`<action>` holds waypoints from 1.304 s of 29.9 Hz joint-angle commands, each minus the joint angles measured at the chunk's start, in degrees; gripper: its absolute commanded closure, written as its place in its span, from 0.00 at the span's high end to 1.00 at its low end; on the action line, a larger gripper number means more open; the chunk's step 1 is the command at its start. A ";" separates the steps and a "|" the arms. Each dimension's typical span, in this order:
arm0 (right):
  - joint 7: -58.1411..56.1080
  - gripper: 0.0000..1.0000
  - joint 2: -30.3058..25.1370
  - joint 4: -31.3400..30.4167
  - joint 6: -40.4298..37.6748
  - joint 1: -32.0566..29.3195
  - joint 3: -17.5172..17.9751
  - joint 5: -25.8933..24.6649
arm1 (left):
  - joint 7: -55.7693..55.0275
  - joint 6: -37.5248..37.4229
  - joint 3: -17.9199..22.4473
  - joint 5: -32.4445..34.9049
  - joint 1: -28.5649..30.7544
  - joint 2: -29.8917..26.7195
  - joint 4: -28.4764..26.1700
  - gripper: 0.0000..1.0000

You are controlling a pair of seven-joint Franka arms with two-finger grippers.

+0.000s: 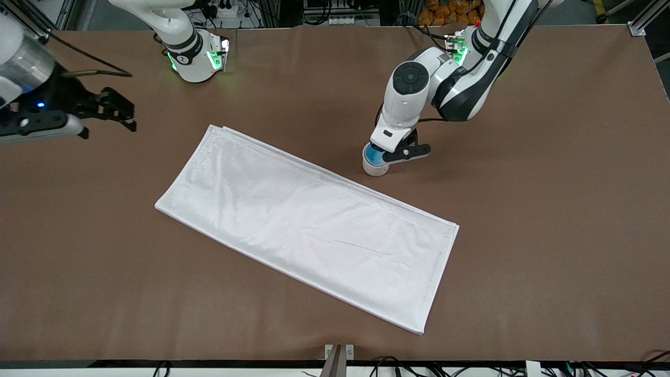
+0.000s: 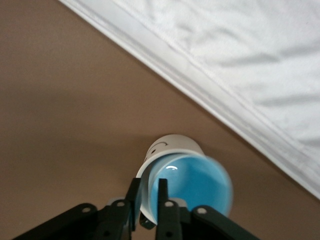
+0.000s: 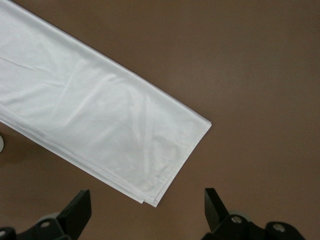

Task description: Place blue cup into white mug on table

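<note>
blue cup point(image 1: 373, 154): sits inside the white mug, bright blue inside showing at the mouth; in the left wrist view point(image 2: 192, 182) its rim stands a bit above the mug's rim, tilted slightly
white mug point(image 1: 372, 168): upright on the table, just beside the long edge of the white cloth, farther from the front camera than that edge, toward the left arm's end; left wrist view point(image 2: 172, 146) shows a dark curved mark on its side; handle not visible
left gripper point(image 1: 391, 155): down at the mug's mouth, fingers point(image 2: 163, 197) opening slightly around the blue cup's wall, one inside the cup, the other outside it by the mug's rim
right gripper point(image 1: 107, 112): up in the air over bare table at the right arm's end, fingers point(image 3: 77, 210) spread wide with nothing between; this arm is moving
white cloth point(image 1: 309, 222): folded rectangle, flat, lying diagonally across the middle of the table; one corner seen below the right gripper point(image 3: 155, 202); layered hem edge shows close to the mug in the left wrist view point(image 2: 235, 60)
table point(image 1: 549, 209): matte brown top, carries the cloth and the mug
contact: cup in mug, mug on table, mug near the cloth but not touching it
</note>
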 commanded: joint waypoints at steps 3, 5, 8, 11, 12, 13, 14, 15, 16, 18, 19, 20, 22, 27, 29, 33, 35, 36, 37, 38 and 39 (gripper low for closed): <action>-1.94 1.00 -2.32 -3.30 0.85 -1.57 -1.24 -1.87 | -0.45 -8.21 1.36 5.17 1.29 0.78 7.24 1.00; -2.20 1.00 -2.41 -3.21 0.85 -1.83 -1.33 -1.96 | -0.19 -10.77 2.07 6.05 2.61 0.43 10.40 1.00; -2.29 1.00 -2.93 -3.29 0.67 -2.71 -1.42 -2.04 | 0.60 -12.27 2.07 6.05 5.24 0.69 15.24 1.00; -4.57 1.00 -3.11 -3.21 0.67 -3.41 -1.51 -2.04 | 3.93 -13.06 2.07 6.05 8.14 0.43 17.88 1.00; -5.45 1.00 -3.20 -3.21 0.67 -3.59 -1.59 -2.04 | 5.07 -13.41 2.07 5.88 9.11 0.25 18.41 1.00; -5.98 1.00 -3.20 -3.12 0.67 -3.77 -1.68 -2.04 | 6.13 -13.85 2.07 5.79 10.08 0.16 18.59 1.00; -5.98 1.00 -3.20 -3.12 0.58 -3.85 -2.03 -2.04 | 7.36 -14.29 2.07 5.62 11.04 0.08 18.59 1.00; -5.98 1.00 -3.29 -3.12 0.58 -3.86 -2.38 -2.04 | 8.50 -14.64 2.07 5.44 11.83 -0.01 18.59 1.00; -5.98 1.00 -3.29 -3.12 0.50 -3.86 -2.47 -2.04 | 9.82 -14.91 1.99 5.35 12.45 -0.01 18.51 1.00; -5.98 1.00 -3.29 -3.12 0.41 -3.85 -2.47 -2.04 | 11.75 -15.17 1.90 5.09 13.33 -0.10 18.33 1.00; -5.98 1.00 -3.29 -3.12 0.50 -3.86 -2.39 -2.04 | 12.37 -15.35 1.90 4.91 13.51 -0.27 18.24 1.00; -5.98 1.00 -3.29 -3.03 0.50 -3.86 -2.39 -2.04 | 12.99 -15.61 1.90 4.82 13.69 -0.62 18.15 1.00; -5.90 1.00 -3.29 -3.03 0.50 -3.86 -2.39 -1.96 | 14.92 -16.57 1.90 4.39 14.91 -1.15 17.89 1.00; -5.90 1.00 -3.20 -2.94 0.58 -3.68 -2.39 -1.96 | 21.07 -18.16 1.81 2.54 18.16 -2.38 16.57 1.00; -5.90 1.00 -3.20 -2.94 0.67 -3.68 -2.39 -1.96 | 23.70 -18.34 1.72 2.36 19.48 -2.30 16.57 1.00; -5.90 1.00 -3.20 -3.03 0.76 -3.59 -2.39 -1.96 | 26.09 -18.34 1.72 1.40 20.72 -2.56 16.05 1.00; -5.90 1.00 -3.20 -2.94 0.76 -3.59 -2.39 -1.87 | 27.14 -18.42 1.81 1.31 21.16 -3.61 15.26 1.00; -5.90 1.00 -3.20 -2.94 0.76 -3.59 -2.39 -1.87 | 28.27 -18.34 2.16 1.22 21.16 -4.31 14.47 1.00; -5.90 1.00 -3.20 -2.94 0.67 -3.59 -2.39 -1.87 | 30.11 -18.34 2.86 1.13 21.16 -5.10 13.59 1.00; -5.81 1.00 -3.20 -2.94 0.67 -3.59 -2.39 -1.87 | 32.39 -18.34 4.43 0.78 20.64 -6.15 12.80 1.00; -5.81 1.00 -3.20 -2.94 0.67 -3.59 -2.39 -1.87 | 34.85 -18.34 6.62 -0.18 20.20 -7.21 11.92 1.00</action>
